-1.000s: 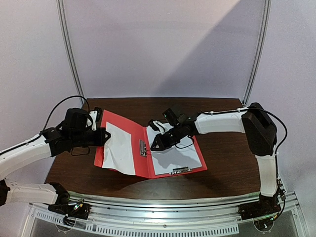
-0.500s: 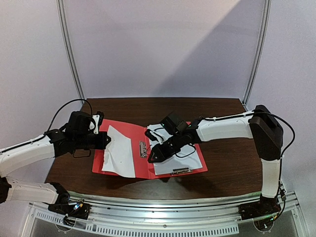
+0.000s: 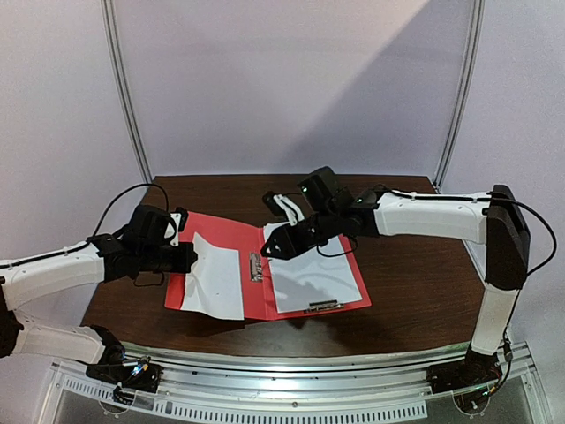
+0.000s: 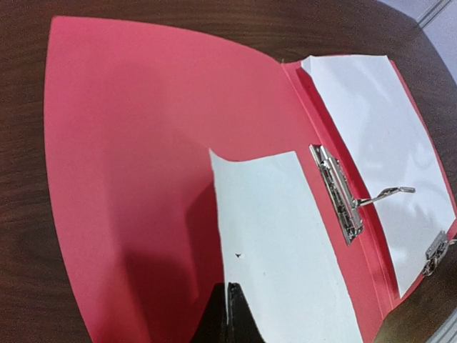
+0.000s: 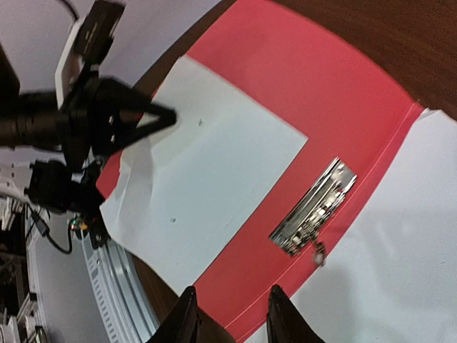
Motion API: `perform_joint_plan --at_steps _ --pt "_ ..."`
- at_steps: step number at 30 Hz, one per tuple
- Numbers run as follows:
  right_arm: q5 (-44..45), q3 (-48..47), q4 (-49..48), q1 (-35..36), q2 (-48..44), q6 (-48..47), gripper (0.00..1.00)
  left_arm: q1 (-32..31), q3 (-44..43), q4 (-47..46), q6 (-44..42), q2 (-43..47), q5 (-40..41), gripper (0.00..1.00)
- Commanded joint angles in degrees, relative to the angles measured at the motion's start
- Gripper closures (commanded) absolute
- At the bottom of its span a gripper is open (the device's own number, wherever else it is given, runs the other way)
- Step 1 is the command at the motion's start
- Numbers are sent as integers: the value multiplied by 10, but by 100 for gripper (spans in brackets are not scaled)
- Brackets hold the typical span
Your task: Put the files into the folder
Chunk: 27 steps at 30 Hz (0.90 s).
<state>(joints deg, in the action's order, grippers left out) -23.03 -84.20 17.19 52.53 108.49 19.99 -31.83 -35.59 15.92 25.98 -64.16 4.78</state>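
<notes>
The red folder [image 3: 214,227] lies open on the table. On its right half rests the large white sheet [image 3: 313,278]. The small white sheet [image 3: 216,281] is on the left half, its outer edge lifted. My left gripper [image 3: 188,256] is shut on that edge, and the paper runs between the black fingertips [image 4: 232,314]. My right gripper [image 3: 269,250] hovers over the fold near the metal clip [image 3: 256,265]. It is open, and between its fingers [image 5: 232,318] only the folder [image 5: 285,71] and the table below show.
A second metal fastener [image 3: 322,306] sits at the near edge of the large sheet. Dark wood table [image 3: 406,265] surrounds the folder. A metal rail [image 3: 291,371] runs along the near edge, with upright poles at the back corners.
My right gripper has opened and drawn back and up from the large sheet toward the fold. My left gripper, still holding the small sheet, has moved lower.
</notes>
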Motion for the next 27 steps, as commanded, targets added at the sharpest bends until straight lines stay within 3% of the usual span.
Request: perform_joint_plan --at_steps 1,9,15,27 --pt "3 -30 -46 -48 19 41 71 9 11 -3 -2 -1 11 100" --pt "-99 -112 -62 -71 143 40 88 9 13 0 -3 2 11 100" --pt "-158 -125 -55 -74 183 36 99 9 13 0 -4 1 12 100" --pt "-196 -63 -34 -64 161 5 100 9 11 -1 -4 -8 16 100"
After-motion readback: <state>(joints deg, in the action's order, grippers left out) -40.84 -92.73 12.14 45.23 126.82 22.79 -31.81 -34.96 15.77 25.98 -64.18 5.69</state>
